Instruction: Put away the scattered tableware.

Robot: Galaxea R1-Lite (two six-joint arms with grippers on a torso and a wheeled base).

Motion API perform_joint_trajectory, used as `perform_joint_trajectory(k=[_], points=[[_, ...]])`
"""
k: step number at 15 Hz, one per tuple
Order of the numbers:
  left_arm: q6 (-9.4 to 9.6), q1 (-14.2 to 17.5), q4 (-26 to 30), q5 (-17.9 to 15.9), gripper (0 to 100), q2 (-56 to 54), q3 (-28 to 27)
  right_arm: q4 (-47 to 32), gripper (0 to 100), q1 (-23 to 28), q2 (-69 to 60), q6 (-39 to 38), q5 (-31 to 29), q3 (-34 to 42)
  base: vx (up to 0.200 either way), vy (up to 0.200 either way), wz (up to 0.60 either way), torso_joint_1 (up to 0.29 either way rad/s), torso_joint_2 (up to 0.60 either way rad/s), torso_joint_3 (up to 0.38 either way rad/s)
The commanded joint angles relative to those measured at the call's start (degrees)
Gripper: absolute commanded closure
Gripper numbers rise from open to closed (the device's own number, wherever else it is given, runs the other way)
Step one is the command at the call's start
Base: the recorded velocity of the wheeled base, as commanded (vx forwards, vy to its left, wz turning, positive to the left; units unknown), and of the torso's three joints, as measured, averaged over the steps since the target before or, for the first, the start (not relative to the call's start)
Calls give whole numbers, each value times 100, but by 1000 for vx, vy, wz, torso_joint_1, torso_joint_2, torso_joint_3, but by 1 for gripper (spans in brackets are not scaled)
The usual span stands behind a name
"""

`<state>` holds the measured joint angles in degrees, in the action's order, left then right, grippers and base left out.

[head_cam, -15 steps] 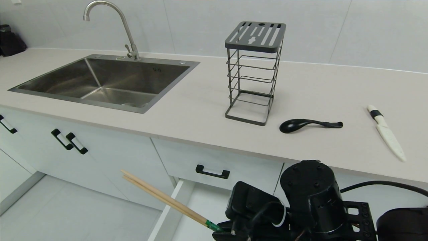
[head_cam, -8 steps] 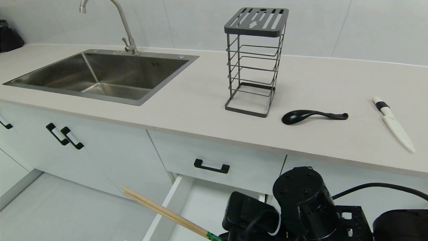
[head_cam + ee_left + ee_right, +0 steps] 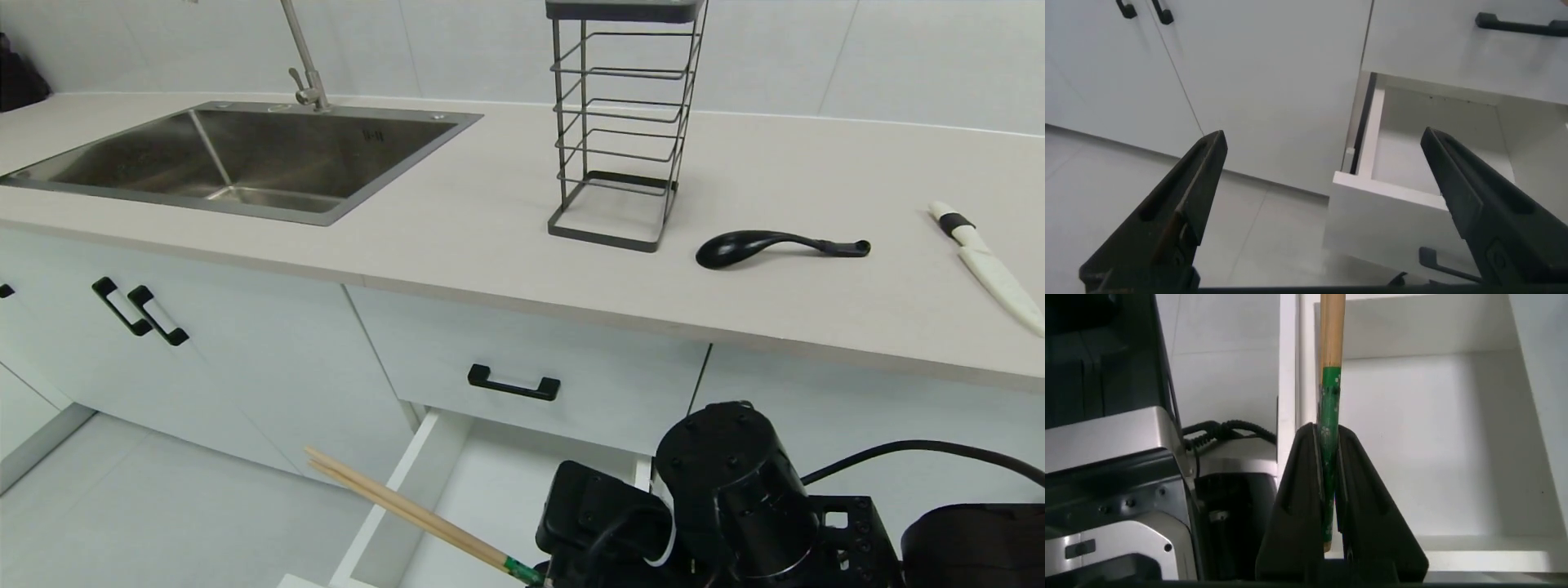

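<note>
A pair of wooden chopsticks point(image 3: 408, 510) with a green end point(image 3: 1329, 392) is clamped in my right gripper point(image 3: 1327, 441), low in front of the cabinets. They slant out over the left wall of an open white drawer point(image 3: 441, 482). My right gripper point(image 3: 540, 578) sits at the lower edge of the head view. My left gripper point(image 3: 1323, 143) is open with nothing between its fingers, facing the cabinet fronts and the open drawer point(image 3: 1413, 155). On the counter lie a black spoon point(image 3: 735, 247) and a white knife point(image 3: 992, 269) with a black band.
A dark wire rack point(image 3: 618, 131) stands on the counter point(image 3: 457, 229) left of the spoon. A steel sink point(image 3: 245, 151) with a tap is at the far left. A shut drawer with a black handle point(image 3: 513, 384) sits above the open one.
The head view has shifted, so the counter's things sit higher in the picture and more of the open drawer shows. The chopsticks stay clamped in my right gripper, lower against the cabinets.
</note>
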<state>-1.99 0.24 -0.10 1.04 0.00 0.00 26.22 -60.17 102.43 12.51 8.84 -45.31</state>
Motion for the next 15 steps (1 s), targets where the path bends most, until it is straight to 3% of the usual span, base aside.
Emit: perform_joint_trajectory(k=[1,10,13,15], points=[[-3,2,1,2,0,0,0,-12,100,6,76,-3,-5,-92,0,0,0,-139,383,256],[-3,2,-8,2,0,0,0,-425,100,102,383,-20,-119,-813,0,0,0,-84,289,199],[-3,2,1,2,0,0,0,-522,100,252,401,-3,-154,-1217,0,0,0,-27,110,66],[-3,2,1,2,0,0,0,-1005,100,296,331,24,-154,-1375,0,0,0,0,0,0]])
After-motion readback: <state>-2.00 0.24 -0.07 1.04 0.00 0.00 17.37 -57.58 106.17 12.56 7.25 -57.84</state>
